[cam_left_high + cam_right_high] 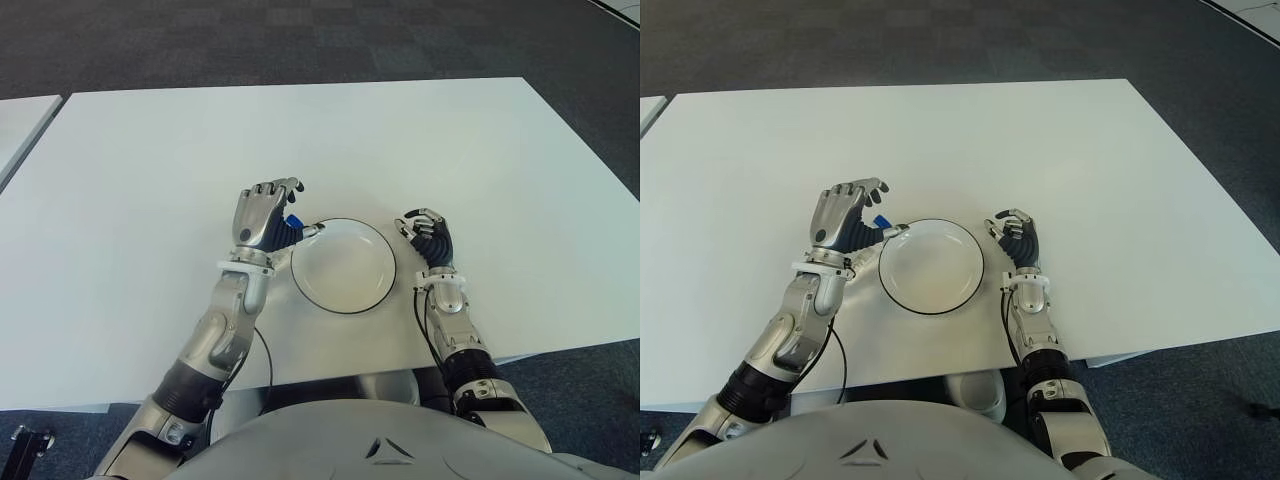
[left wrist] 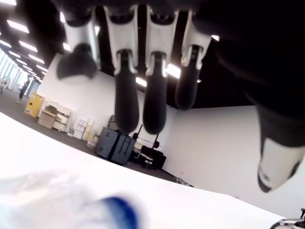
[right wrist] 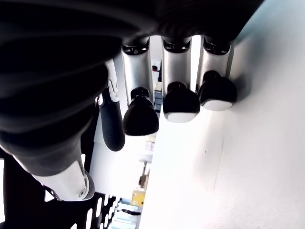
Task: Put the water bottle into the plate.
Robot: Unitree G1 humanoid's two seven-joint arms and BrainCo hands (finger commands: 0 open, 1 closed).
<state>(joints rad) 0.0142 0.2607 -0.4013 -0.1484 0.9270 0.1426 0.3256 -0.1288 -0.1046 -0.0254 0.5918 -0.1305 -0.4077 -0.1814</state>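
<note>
Left eye view: 1 white plate [image 1: 343, 266] w/ dark rim is seen near the worktop's [image 1: 150, 170] front edge, roughly mid-width. Left hand [image 1: 264, 218] is placed just beside the plate's left rim, fingers [image 2: 127, 100] only partly curled, not closed on anything; thumb tip at the rim. 1 water bottle [image 2: 62, 202] w/ blue cap [image 1: 292, 222] is seen under that palm, on the worktop, outside the plate; contact w/ the hand can't be told. Right hand [image 1: 428, 236] is shown just right of the plate, fingers curled in, nothing held.
</note>
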